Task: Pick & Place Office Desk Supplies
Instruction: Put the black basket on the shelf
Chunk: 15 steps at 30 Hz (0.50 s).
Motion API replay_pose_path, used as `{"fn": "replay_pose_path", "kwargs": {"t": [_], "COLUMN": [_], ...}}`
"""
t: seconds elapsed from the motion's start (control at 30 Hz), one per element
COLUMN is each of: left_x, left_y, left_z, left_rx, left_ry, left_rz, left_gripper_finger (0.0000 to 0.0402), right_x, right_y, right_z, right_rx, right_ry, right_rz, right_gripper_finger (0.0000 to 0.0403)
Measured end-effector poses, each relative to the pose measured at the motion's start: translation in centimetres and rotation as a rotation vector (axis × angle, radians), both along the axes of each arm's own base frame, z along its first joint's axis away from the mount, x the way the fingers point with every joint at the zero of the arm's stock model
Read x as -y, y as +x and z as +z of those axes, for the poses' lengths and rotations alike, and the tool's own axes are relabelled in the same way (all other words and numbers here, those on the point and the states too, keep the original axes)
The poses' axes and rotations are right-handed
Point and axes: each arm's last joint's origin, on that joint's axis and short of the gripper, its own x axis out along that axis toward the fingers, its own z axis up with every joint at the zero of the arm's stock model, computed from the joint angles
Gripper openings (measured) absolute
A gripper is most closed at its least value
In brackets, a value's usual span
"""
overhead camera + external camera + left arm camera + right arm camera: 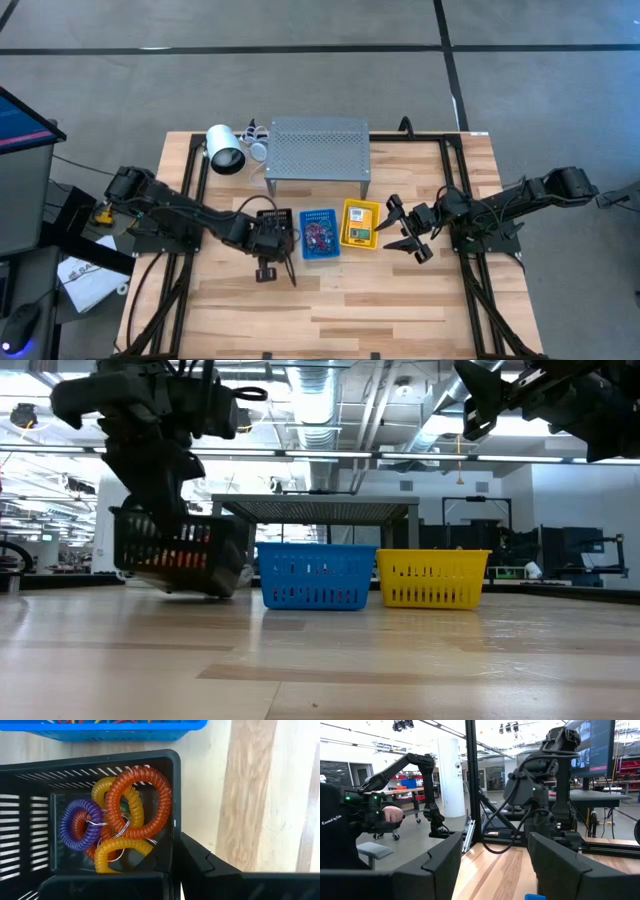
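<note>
A black slotted basket holds several coiled loops in orange, yellow and purple. It is tilted, and my left gripper is shut on it. To its right stand a blue basket with coloured loops and a yellow basket with a yellow-and-green box. My right gripper hangs open right of the yellow basket, above the table, touching nothing. My left gripper pinches the black basket's near wall close to its left corner, one finger inside and one outside. The fingers come steeply from above. The basket hangs tilted, left side raised; whether its lower right edge touches the table, I cannot tell.
A grey perforated shelf stands behind the baskets, with a white cylinder at its left. Bare wood lies along the table's near side. A person sits beyond the table in the right wrist view.
</note>
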Motion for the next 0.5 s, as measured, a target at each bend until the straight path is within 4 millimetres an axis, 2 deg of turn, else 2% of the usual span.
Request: {"fn": "replay_pose_path", "kwargs": {"t": [0.1,0.3,0.5], "left_x": [0.7,2.0,2.5], "left_y": [-0.1,0.1,0.2], "left_z": [0.5,3.0,4.7], "left_rx": [-0.002,0.016,0.019], "left_ry": [0.016,0.036,0.042], "left_rz": [-0.001,-0.009,-0.018], "left_gripper_finger": [0.0004,0.0005,0.0005], "right_x": [0.0,0.0,0.0], "right_y": [0.0,0.0,0.0], "right_z": [0.0,0.0,0.0], "right_rx": [0.000,0.000,0.000], "right_ry": [0.000,0.000,0.000], "right_rz": [0.001,0.000,0.001], "right_gripper_finger": [0.0223,0.0223,0.0223]}}
